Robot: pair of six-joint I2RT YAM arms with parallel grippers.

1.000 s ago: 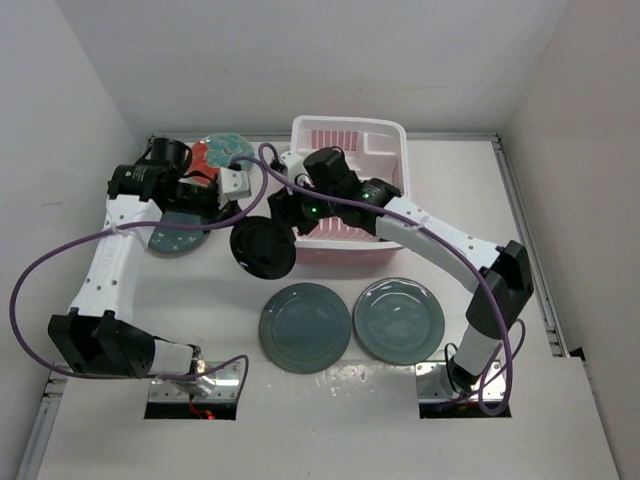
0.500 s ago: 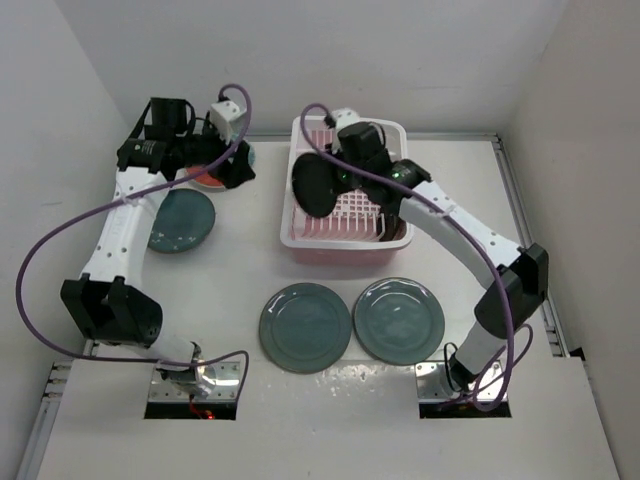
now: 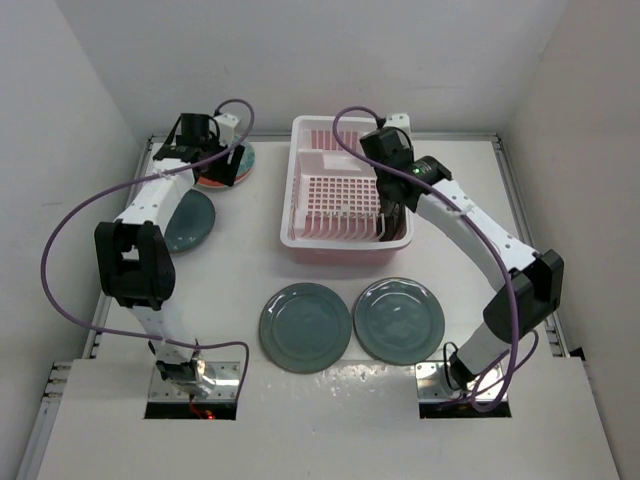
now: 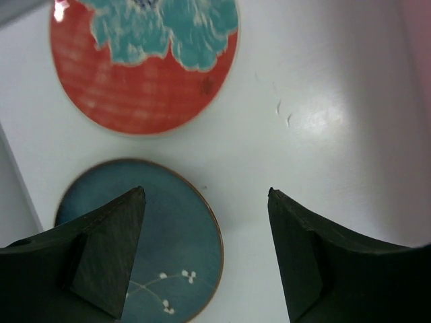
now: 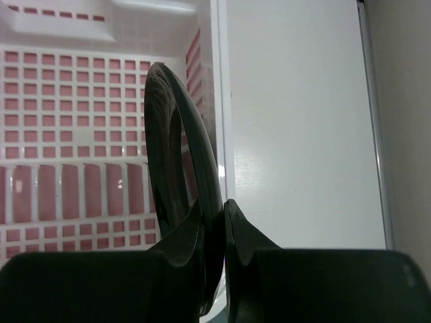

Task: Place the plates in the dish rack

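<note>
The pink-and-white dish rack (image 3: 345, 195) stands at the back centre. My right gripper (image 5: 223, 205) is shut on the rim of the small black plate (image 5: 168, 148), which stands on edge inside the rack (image 5: 67, 101) against its right wall. My left gripper (image 4: 205, 193) hovers open above the table at the back left, with nothing between its fingers. The red plate (image 4: 145, 60) (image 3: 228, 168) lies ahead of it. The darker teal plate (image 4: 155, 242) (image 3: 185, 220) lies under its left finger. Two grey-teal plates (image 3: 305, 327) (image 3: 400, 320) lie flat in front of the rack.
Walls close the table in on the left, back and right. A purple cable loops out from each arm. The arm bases sit at the near edge.
My right arm carried the black plate from in front of the rack into its right side and turned it on edge. My left gripper opened and swung back-left toward the red plate.
</note>
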